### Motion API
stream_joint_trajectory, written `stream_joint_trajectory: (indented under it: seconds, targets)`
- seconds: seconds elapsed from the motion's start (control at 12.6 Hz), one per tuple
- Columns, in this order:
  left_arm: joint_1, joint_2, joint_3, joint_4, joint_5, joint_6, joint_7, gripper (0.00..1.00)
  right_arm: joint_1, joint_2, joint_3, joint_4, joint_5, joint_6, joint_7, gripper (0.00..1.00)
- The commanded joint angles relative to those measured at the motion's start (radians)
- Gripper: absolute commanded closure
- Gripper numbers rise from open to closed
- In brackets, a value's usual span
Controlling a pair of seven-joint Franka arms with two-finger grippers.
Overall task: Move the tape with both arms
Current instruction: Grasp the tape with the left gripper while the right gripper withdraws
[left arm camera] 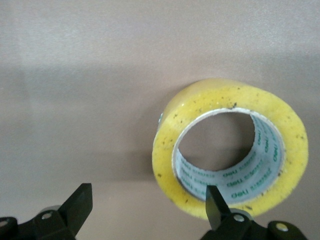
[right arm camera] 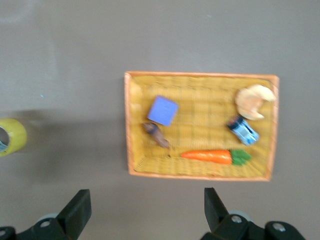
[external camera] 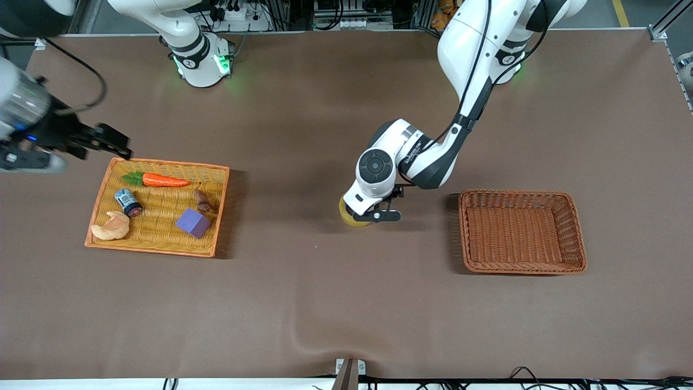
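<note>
Brown basket (external camera: pixel 522 232) empty on counter (external camera: pixel 325 303) | tape (left arm camera: pixel 230 150) on counter between both baskets | left hand (left arm camera: pixel 145 212) spread, both fingers above ring | right hand (right arm camera: pixel 145 212) spread, moving high beside orange basket (right arm camera: pixel 200 125) | risk: roll tips when fingers close.

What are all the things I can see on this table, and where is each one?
tape: one, translucent yellow with a grey-white core, on the table between the two baskets
yellow basket: one, orange-rimmed, toward the right arm's end
carrot: one, orange with green top, in the yellow basket
croissant toy: one, tan, in the yellow basket
purple block: one, in the yellow basket
small can: one, blue and white, in the yellow basket
brown piece: one, in the yellow basket
brown basket: one, toward the left arm's end
left gripper: open, at the tape
right gripper: open, beside the yellow basket, moving
</note>
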Motion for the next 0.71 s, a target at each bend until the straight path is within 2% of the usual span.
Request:
stream_joint_trajectory:
  seconds: [0.0,0.08,0.24,0.32,0.4,0.48,0.63]
  targets:
    - [-0.019,0.037,0.013,0.032,0.022,0.068,-0.078,0.0,-0.136,-0.042,0.041,-0.035,-0.007,-0.003,-0.154,0.0]
    - [-0.022,0.048,0.013,0.032,0.022,0.09,-0.106,0.0,-0.176,-0.046,0.044,-0.035,-0.004,-0.004,-0.163,0.0]
    - [-0.03,0.066,0.013,0.032,0.025,0.133,-0.173,0.0,-0.241,-0.062,0.091,-0.035,-0.003,-0.003,-0.162,0.0]
    - [-0.033,0.072,0.013,0.032,0.026,0.153,-0.219,0.21,-0.258,-0.059,0.111,-0.035,-0.003,0.002,-0.162,0.0]
    - [-0.038,0.079,0.013,0.032,0.028,0.155,-0.254,0.68,-0.253,-0.059,0.113,-0.033,-0.004,-0.004,-0.16,0.0]
    - [-0.038,0.08,0.013,0.031,0.029,0.155,-0.265,1.0,-0.25,-0.056,0.113,-0.033,-0.007,-0.013,-0.16,0.0]
    - [-0.038,0.079,0.013,0.031,0.029,0.155,-0.265,1.0,-0.232,-0.056,0.103,-0.031,-0.012,-0.02,-0.162,0.0]
